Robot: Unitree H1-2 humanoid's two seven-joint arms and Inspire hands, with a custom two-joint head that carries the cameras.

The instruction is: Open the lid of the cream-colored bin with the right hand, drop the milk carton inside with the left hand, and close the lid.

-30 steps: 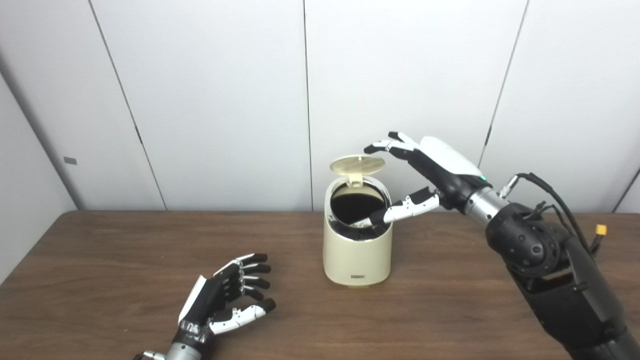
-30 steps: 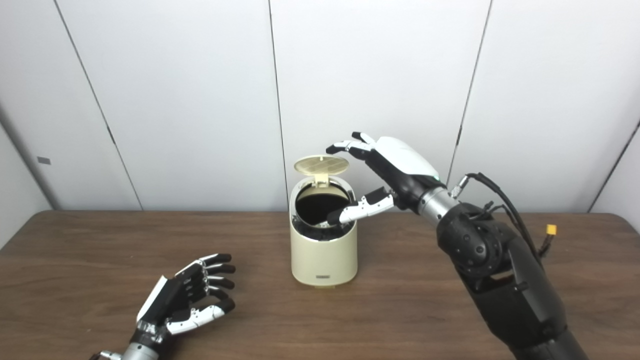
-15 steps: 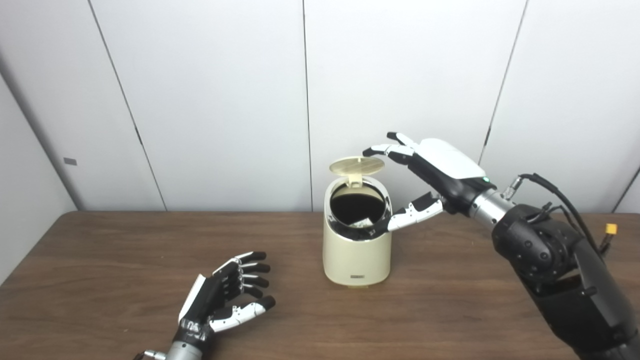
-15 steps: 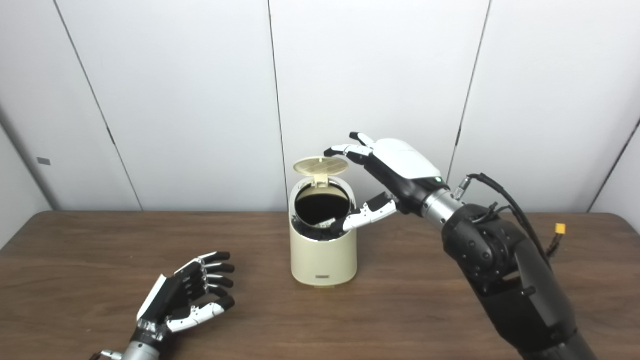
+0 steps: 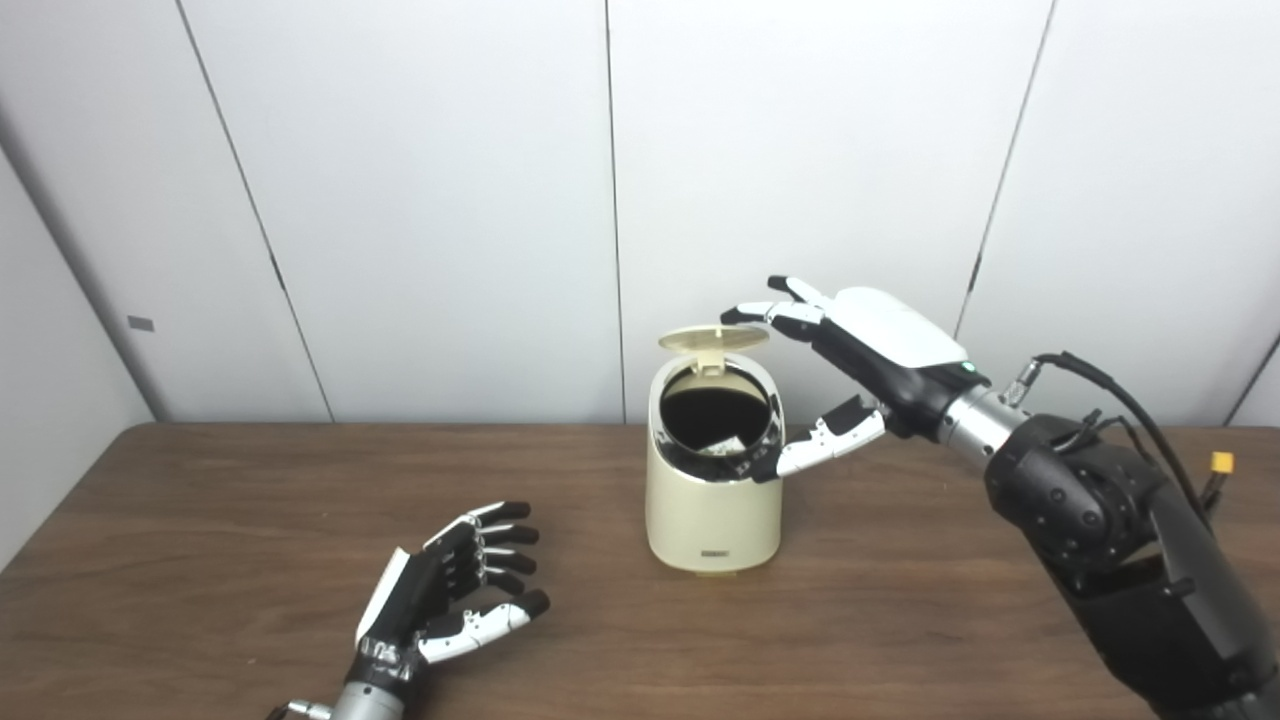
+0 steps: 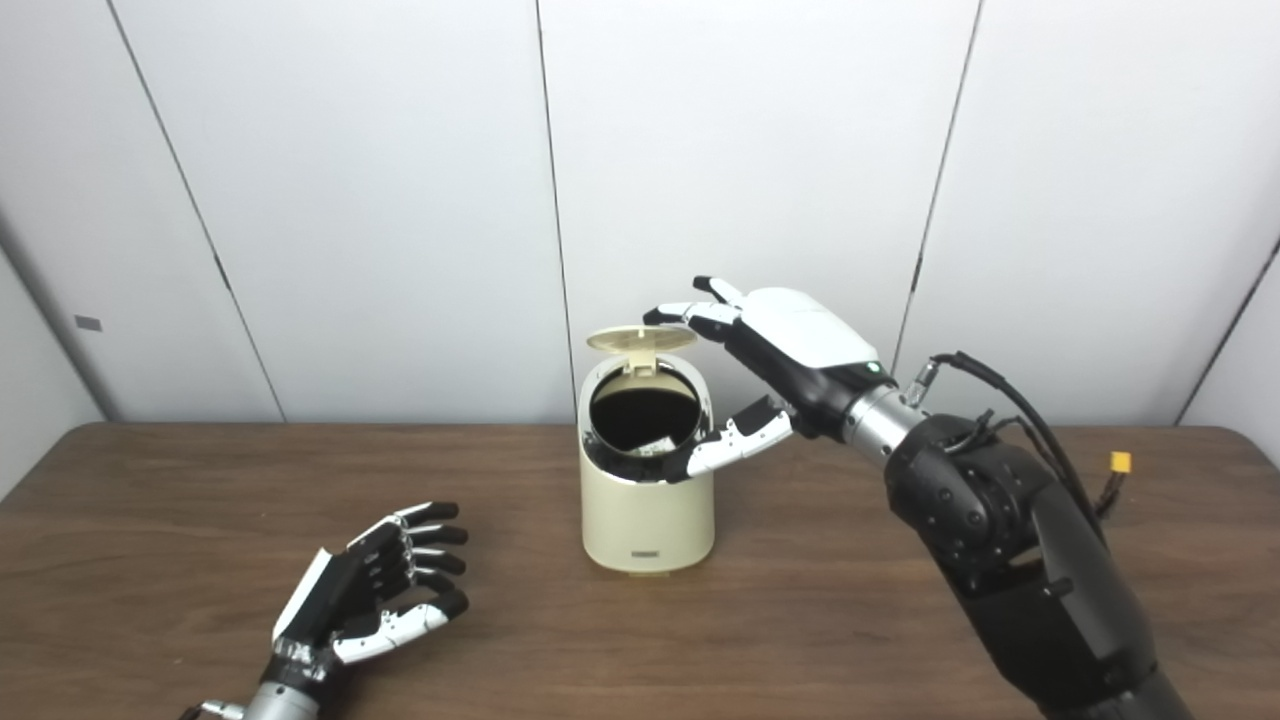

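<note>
The carton point(image 5: 722, 445) looks to be inside the bin point(image 5: 712, 500) — the right hand point(image 5: 850, 350), fingers spread and holding nothing, must push the lid point(image 5: 712, 337) shut, while the left hand point(image 5: 440, 595) rests open and empty.

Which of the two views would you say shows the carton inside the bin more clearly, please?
The left eye view, slightly: the carton shows as a pale patch low in the bin, left of the right hand's thumb. The right eye view shows a smaller sliver, partly behind the rim. The lid still stands open in both.
</note>
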